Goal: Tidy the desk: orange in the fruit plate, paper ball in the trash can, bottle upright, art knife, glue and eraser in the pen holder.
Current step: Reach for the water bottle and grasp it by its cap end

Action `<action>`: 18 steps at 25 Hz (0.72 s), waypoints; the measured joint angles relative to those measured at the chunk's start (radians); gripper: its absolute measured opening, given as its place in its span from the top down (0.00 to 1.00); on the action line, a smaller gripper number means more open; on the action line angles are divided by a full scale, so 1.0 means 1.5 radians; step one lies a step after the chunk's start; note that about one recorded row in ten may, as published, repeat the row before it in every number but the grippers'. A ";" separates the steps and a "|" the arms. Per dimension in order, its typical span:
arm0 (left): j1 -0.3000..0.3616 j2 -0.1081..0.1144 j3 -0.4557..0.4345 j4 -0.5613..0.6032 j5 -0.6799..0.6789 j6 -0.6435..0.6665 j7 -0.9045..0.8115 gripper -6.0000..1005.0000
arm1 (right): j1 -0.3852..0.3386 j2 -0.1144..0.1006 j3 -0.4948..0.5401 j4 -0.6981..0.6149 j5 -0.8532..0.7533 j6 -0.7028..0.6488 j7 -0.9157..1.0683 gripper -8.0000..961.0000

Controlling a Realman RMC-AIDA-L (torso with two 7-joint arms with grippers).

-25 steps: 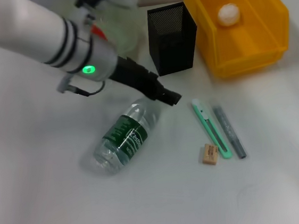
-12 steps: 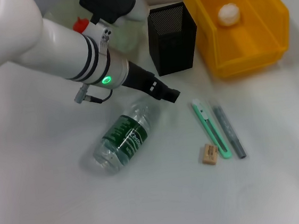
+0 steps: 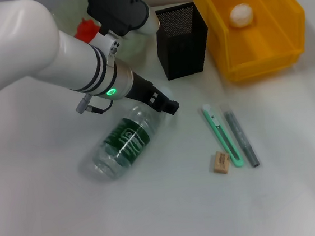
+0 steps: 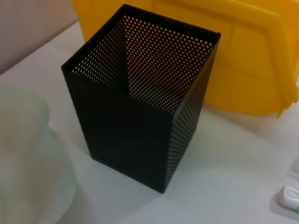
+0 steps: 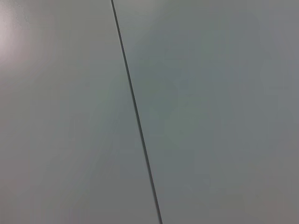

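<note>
While the bottle [image 3: 122, 145] lies on its side on the desk [image 3: 172, 206], my left gripper [image 3: 167, 107] is low at its cap end, beside the neck. From the head view I cannot tell whether it is released or already clenched on the bottle, because the dark tip covers the neck. I judge that I came to this end because the neck is the narrow part, easy to take, and from there the bottle can be tipped up onto its base.

My left wrist camera looks past the bottle at the pen holder [image 4: 140, 107], which stands just beside the trash can [image 4: 243, 60]. A pale edge of the fruit plate [image 4: 28, 154] is also near it in that view. The pen holder is close to my gripper, so I think a careless swing when I raise the bottle could knock it.

Two parts of the task look done: the paper ball [image 3: 241, 14] rests inside the trash can, and the orange [image 3: 86, 28] shows behind my arm where the fruit plate is, though the arm hides most of it. The art knife [image 3: 222, 135] and the glue [image 3: 241, 138] lie side by side on the desk, with the eraser [image 3: 221, 162] touching or almost touching the knife. They wait for the pen holder.

My right gripper is not seen; its camera shows only a plain grey surface.
</note>
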 joint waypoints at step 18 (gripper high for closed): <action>-0.021 0.000 0.037 -0.025 0.003 -0.021 -0.002 0.42 | -0.005 0.002 0.005 0.006 0.002 -0.006 0.005 0.31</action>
